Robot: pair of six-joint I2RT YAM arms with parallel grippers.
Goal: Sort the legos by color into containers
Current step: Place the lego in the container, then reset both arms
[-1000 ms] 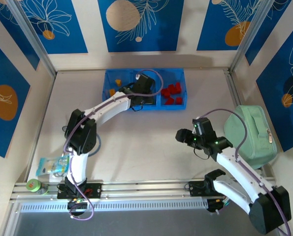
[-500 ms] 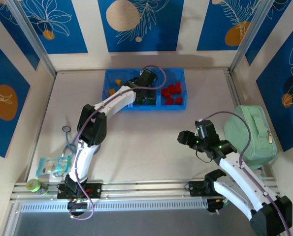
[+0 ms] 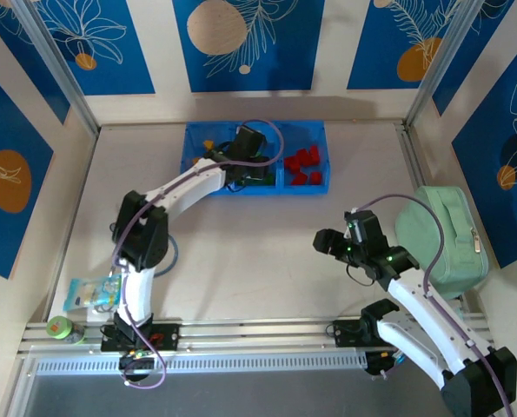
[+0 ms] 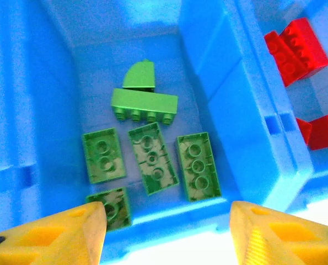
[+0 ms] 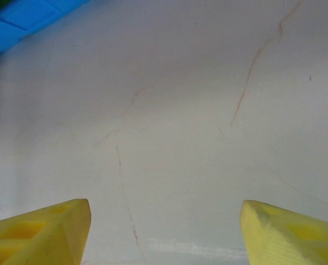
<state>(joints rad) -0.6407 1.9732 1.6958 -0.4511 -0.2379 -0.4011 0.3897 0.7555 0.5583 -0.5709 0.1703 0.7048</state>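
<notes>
six green legos (image 4: 152, 157) lie in the middle compartment (image 4: 92, 77) of the blue tray (image 3: 188, 167), at 12 o'clock just ahead of the left pincer (image 4: 166, 223), whose jaws stand apart and empty; three bricks run their long axis 12 to 6. red legos (image 3: 303, 165) sit in the 3 o'clock compartment, orange legos (image 3: 208, 145) in the 9 o'clock one. the right pincer (image 5: 164, 223), also spread and empty, hangs over the table (image 5: 197, 110) at 5 o'clock of the tray, so the left arm is far nearer.

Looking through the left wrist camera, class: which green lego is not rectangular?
The small lego just beyond the long brick: one corner is rounded; the others are plain rectangles.
</notes>
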